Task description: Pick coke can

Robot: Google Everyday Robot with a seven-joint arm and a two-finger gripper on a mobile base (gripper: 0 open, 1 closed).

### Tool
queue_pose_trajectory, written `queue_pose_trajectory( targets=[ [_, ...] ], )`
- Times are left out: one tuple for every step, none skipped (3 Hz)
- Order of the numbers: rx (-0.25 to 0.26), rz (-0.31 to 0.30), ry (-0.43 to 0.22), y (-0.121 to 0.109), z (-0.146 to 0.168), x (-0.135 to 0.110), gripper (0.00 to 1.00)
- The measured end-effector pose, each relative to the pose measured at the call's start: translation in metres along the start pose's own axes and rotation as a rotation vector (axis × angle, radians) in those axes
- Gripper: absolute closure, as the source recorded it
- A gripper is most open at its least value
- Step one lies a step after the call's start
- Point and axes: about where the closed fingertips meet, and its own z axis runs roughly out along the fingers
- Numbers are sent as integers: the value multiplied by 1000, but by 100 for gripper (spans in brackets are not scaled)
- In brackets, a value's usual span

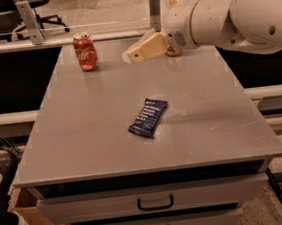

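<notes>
The coke can (pixel 85 51), red with white script and a silver top, stands upright at the far left of the grey table (pixel 101 118). My gripper (pixel 134 55), with cream-coloured fingers, hangs above the far middle of the table. It points left toward the can and is about a hand's width to the can's right. The white arm reaches in from the upper right.
A dark blue snack packet (pixel 148 117) lies flat near the table's middle. A brownish can is almost wholly hidden behind the arm (pixel 175 52) at the far right. Drawers (pixel 155 202) sit under the front edge. A metal rail and posts run behind the table.
</notes>
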Motion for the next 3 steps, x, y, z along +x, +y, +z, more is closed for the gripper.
queue_pose_trajectory(
  targets=[
    [-17,0,-67,8,44,-7,0],
    [-26,19,-160,17,99,-9,0],
    [-39,34,-227,23,148,-11,0]
  ],
)
